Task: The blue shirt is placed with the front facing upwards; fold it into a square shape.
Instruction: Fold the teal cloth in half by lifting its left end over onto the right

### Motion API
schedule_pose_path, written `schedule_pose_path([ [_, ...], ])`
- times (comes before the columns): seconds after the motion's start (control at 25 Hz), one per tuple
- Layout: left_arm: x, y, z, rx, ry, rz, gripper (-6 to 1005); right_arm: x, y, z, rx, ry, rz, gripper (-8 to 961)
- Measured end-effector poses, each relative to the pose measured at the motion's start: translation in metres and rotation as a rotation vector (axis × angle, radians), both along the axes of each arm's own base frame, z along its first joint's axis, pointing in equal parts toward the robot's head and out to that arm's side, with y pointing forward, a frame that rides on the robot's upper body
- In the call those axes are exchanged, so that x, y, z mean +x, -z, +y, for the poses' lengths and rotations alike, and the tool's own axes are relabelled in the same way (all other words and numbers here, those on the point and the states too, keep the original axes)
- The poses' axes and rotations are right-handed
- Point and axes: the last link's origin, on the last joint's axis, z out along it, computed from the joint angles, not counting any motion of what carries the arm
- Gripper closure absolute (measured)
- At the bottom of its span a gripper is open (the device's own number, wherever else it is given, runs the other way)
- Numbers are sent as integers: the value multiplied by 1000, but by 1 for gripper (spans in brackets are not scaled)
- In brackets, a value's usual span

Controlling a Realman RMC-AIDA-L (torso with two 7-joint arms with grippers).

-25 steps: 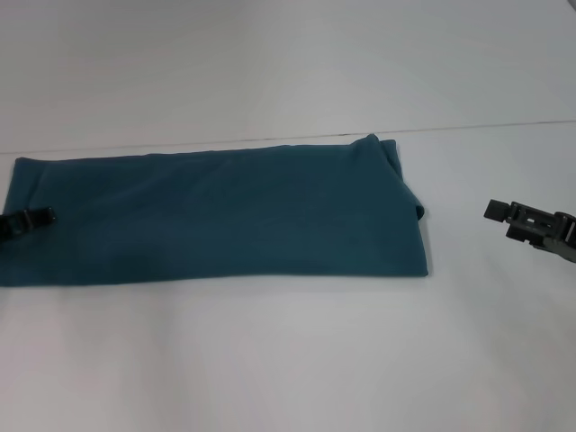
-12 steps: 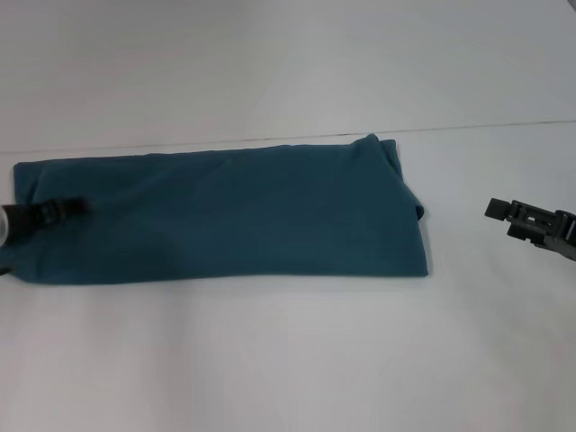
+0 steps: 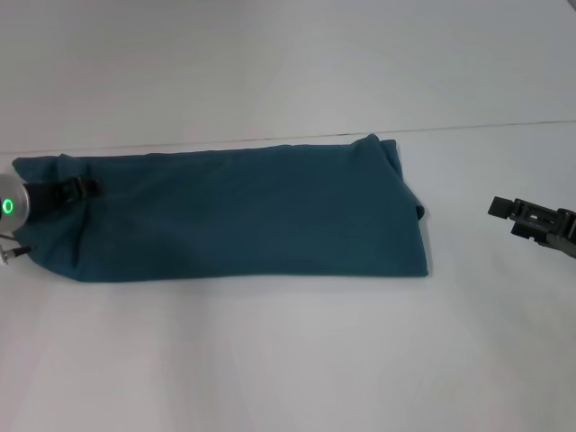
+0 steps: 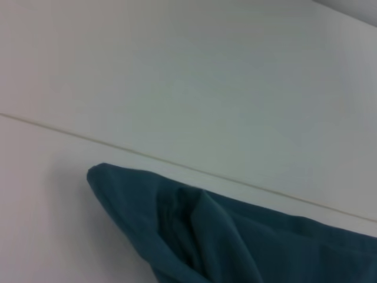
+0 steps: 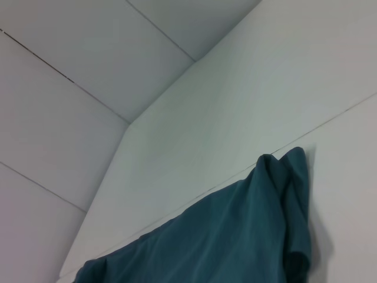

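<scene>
The blue shirt lies on the white worktop as a long, narrow band, so the lengthwise folds look done and the crosswise fold is in hand. The left gripper sits over the band's left end, where the cloth bunches up just beneath its fingers; I cannot tell for sure whether the fingers are pressed together. The right gripper hovers off the shirt, well apart from the right end, and its finger state is also unclear. The next move likely calls for carrying the left end over toward the right end, matching edges. Nothing else lies on the worktop in the way.
</scene>
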Motion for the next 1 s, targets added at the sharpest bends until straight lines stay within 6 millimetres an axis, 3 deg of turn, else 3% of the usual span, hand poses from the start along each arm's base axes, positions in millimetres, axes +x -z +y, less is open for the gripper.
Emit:
schedule_pose_path([
  [0.44,-2,-3,1,14,0,18,631,0,0,3,7,2,-8,3],
  [0.56,-2,-2,2,10,8,32,858,0,-1,3,9,5,-10,5],
  [0.76,-1,-2,2,7,13,41,988,1,-1,4,12,10,-14,4],
  [1.0,2,-2,1,16,48,57,985,1,-1,4,13,11,-13,3],
])
